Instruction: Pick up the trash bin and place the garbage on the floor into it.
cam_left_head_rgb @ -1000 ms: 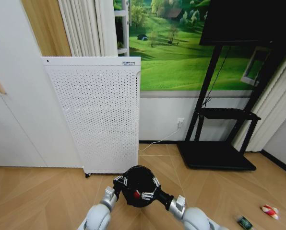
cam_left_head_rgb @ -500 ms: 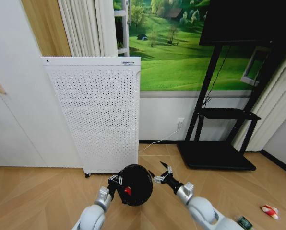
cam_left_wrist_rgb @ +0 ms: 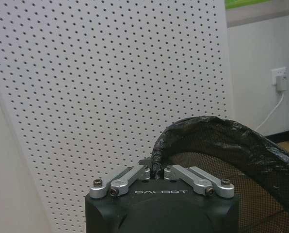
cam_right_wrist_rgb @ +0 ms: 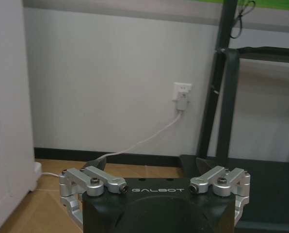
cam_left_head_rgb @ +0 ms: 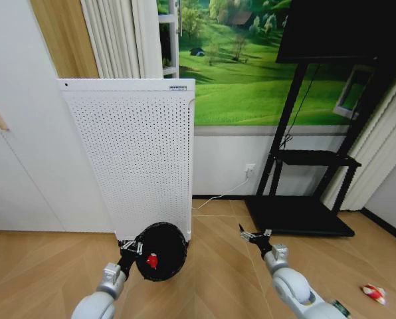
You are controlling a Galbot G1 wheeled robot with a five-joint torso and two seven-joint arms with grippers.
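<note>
Black mesh is forming the wall of the trash bin (cam_left_head_rgb: pixel 161 251), which the left gripper (cam_left_head_rgb: pixel 133 248) is holding off the wooden floor (cam_left_head_rgb: pixel 45 266) at the near left of the scene. In the left wrist view this gripper's fingers (cam_left_wrist_rgb: pixel 133 175) are pinching the liner-covered rim of the bin (cam_left_wrist_rgb: pixel 217 145) from both sides. The bin is tilting with its mouth toward the head camera, and a crushed red-and-white piece (cam_left_head_rgb: pixel 152 260) is lying inside it. Just behind the bin, the white perforated appliance (cam_left_head_rgb: pixel 131 153) is standing upright against the wall.

The right gripper (cam_left_head_rgb: pixel 254 234) is hovering over the floor at near centre-right, well apart from the bin. Its fingers (cam_right_wrist_rgb: pixel 98 163) are spreading wide with nothing between them, and it is facing the wall socket (cam_right_wrist_rgb: pixel 183 92) and the black stand (cam_left_head_rgb: pixel 303 212).

Two more items of garbage are lying on the floor at the near right: a second red-and-white piece (cam_left_head_rgb: pixel 373 292) and, just nearer and to its left, a small green packet (cam_left_head_rgb: pixel 339 308). Both are sitting well apart from the bin and from either gripper
</note>
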